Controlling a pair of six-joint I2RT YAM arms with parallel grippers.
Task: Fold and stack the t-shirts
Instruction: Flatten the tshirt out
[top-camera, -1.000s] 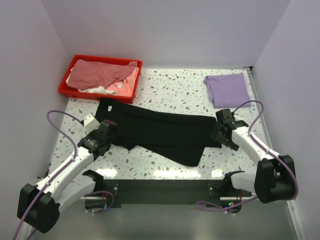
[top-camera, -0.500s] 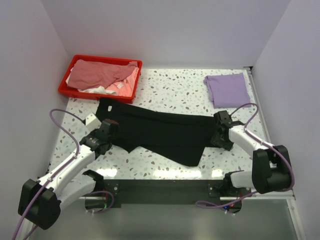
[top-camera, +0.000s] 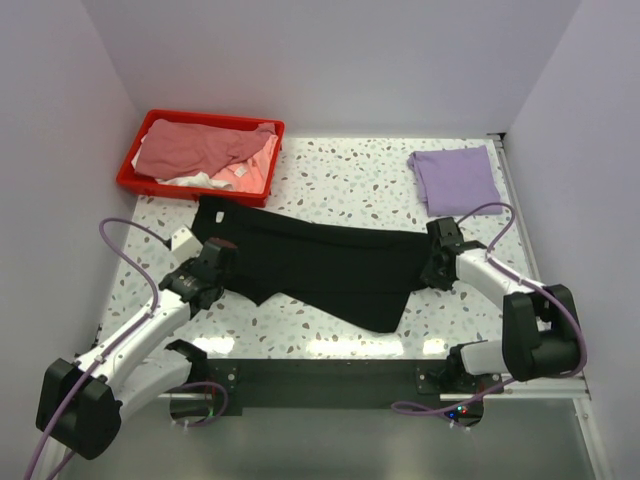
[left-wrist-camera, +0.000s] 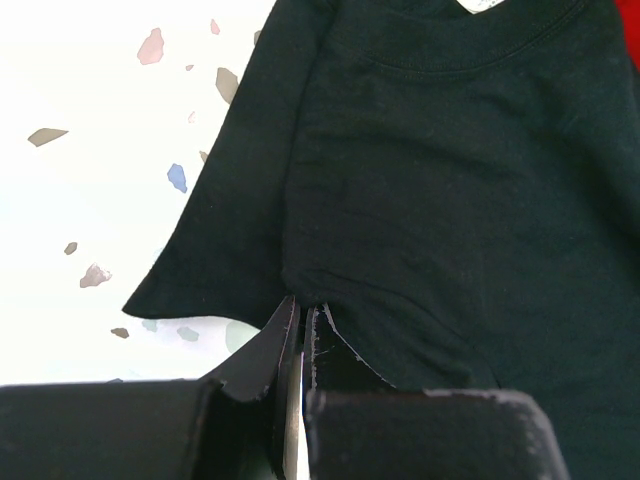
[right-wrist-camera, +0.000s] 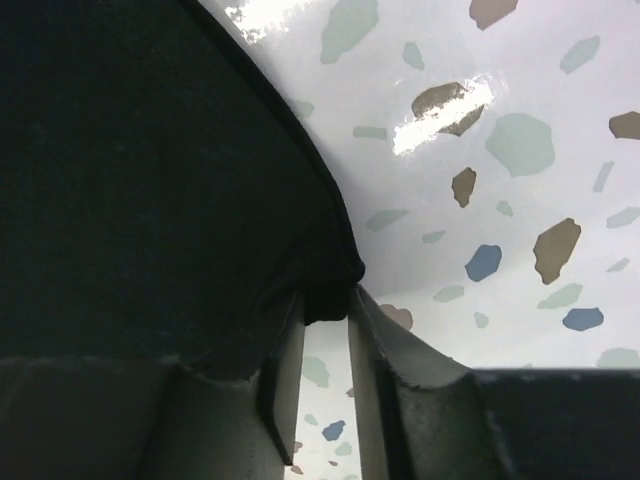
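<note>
A black t-shirt (top-camera: 320, 265) lies spread across the middle of the speckled table. My left gripper (top-camera: 215, 262) is at its left end, shut on a pinch of the cloth near the sleeve and collar (left-wrist-camera: 300, 305). At the right end, my right gripper (top-camera: 432, 270) has its fingers pressed on either side of a bunched fold of the hem (right-wrist-camera: 325, 295). The black t-shirt (right-wrist-camera: 130, 180) fills the left of the right wrist view. A light purple t-shirt (top-camera: 455, 180) lies folded at the back right. Dusty pink (top-camera: 195, 150) and white (top-camera: 190, 180) t-shirts lie crumpled in the bin.
A red plastic bin (top-camera: 125, 180) stands at the back left corner. White walls close in the table on the left, back and right. Bare tabletop (top-camera: 340, 180) lies between the bin and the purple t-shirt.
The right gripper's jaws have come together on the black shirt's right edge, and that arm has edged in toward the shirt. The left gripper stays shut on the cloth.
</note>
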